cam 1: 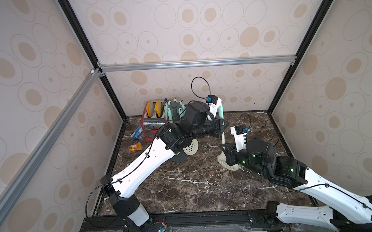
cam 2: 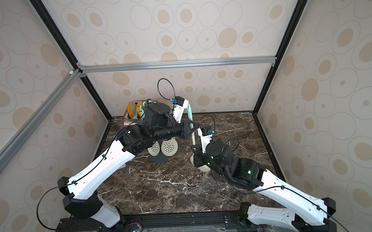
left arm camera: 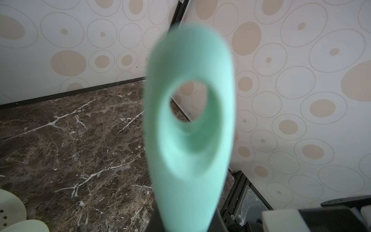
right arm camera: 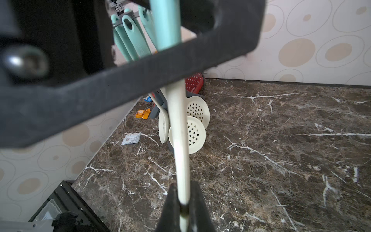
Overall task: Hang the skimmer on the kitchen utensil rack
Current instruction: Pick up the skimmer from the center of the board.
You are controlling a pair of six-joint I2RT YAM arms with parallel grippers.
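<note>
- Lettering on a hung handle (right arm camera: 141, 50) and print on the white packet (right arm camera: 130, 138) are too blurred to read.
- The right gripper (right arm camera: 183, 202) pinches the skimmer (right arm camera: 178, 140) by its cream shaft. The left gripper (cam 1: 223, 127) clamps its mint handle, above the tabletop's (cam 1: 205, 184) middle.
- The kitchen utensil rack (cam 1: 176, 109) stands near the far left corner and carries other skimmers (right arm camera: 197, 109). It is partly hidden by the left arm (cam 1: 152, 156).
</note>
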